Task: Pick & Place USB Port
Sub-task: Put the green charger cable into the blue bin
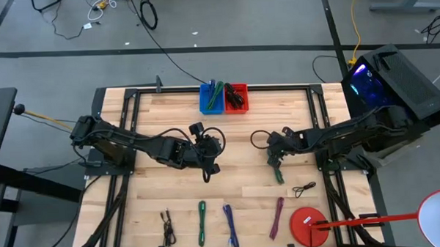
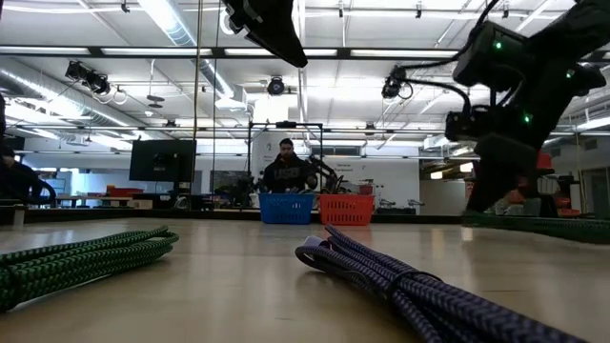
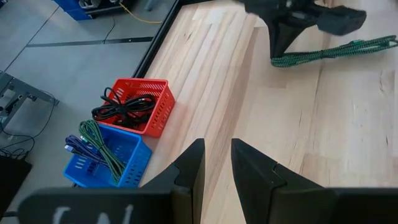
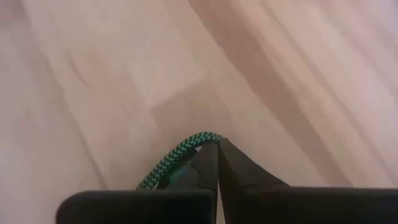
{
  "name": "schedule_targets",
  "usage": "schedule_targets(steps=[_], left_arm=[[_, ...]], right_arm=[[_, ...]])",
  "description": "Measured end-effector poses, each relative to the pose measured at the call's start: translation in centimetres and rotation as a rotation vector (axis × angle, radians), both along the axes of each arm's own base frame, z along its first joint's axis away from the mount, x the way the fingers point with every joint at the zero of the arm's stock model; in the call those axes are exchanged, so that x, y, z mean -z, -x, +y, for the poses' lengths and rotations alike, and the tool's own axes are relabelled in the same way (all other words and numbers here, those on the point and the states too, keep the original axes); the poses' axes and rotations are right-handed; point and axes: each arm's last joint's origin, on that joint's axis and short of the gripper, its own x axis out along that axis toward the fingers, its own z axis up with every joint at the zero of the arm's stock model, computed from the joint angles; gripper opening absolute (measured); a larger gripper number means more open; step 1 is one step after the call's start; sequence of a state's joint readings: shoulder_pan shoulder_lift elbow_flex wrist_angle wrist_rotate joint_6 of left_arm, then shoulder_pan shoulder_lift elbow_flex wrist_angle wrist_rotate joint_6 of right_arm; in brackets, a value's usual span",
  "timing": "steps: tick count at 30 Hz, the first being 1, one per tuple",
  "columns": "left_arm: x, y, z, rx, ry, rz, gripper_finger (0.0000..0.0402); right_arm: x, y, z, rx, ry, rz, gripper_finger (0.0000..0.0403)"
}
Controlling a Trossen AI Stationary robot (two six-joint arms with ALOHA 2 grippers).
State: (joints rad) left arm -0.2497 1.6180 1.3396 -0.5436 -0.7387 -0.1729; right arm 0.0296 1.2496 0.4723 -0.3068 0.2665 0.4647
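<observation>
High view: right tool (image 1: 274,160) clamps green cable (image 1: 278,173), long axis near-vertical.

Dark jointed arms, black cables, green indicator lights

Legible text, labels, brands, numbers, signs: none. One candidate is a run of pale marks on the dark gripper body (image 3: 93,214) along the bottom left of the left wrist view; these are blurred and cut by the frame edge and cannot be read as letters. The red round object (image 1: 309,224) at the lower right of the high view carries a small white patch, too small to tell whether it bears writing.
</observation>
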Motion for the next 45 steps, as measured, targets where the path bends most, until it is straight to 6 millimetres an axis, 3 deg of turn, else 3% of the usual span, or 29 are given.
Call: schedule_targets(steps=[6, 14, 20, 25, 29, 34, 40, 45], left_arm=[[0.0, 0.0, 0.0, -0.003, 0.004, -0.003, 0.0083], [-0.3, -0.4, 0.3, 0.000, 0.001, -0.044, 0.0083], [-2.3, -2.2, 0.9, 0.179, -0.009, -0.207, 0.0083], [-4.2, -3.6, 3.5, 0.312, 0.050, -0.404, 0.0083], [-4.9, -4.0, 6.3, 0.315, 0.112, -0.508, 0.0083], [-6.0, -4.1, 8.7, 0.475, 0.262, -0.643, 0.0083], [-7.1, -4.0, 10.0, 0.624, 0.372, -0.750, 0.0083], [-7.4, -3.9, 10.0, 0.647, 0.389, -0.783, 0.0083]], right_arm=[[-4.3, -0.7, -0.1, -0.059, 0.069, -0.121, 0.0001], [-12.6, -1.1, -0.4, -0.102, 0.270, -0.372, 0.0000], [-18.7, -1.3, -0.2, -0.225, 0.411, -0.655, 0.0000], [-22.3, -1.3, -0.2, -0.278, 0.541, -0.813, 0.0000], [-23.8, -1.2, -0.1, -0.307, 0.592, -0.890, 0.0000], [-24.3, -1.2, -0.1, -0.320, 0.653, -0.915, 0.0000], [-25.4, -1.1, 0.0, -0.323, 0.708, -1.014, 0.0000], [-25.6, -1.4, 0.0, -0.327, 0.766, -1.032, 0.0000]])
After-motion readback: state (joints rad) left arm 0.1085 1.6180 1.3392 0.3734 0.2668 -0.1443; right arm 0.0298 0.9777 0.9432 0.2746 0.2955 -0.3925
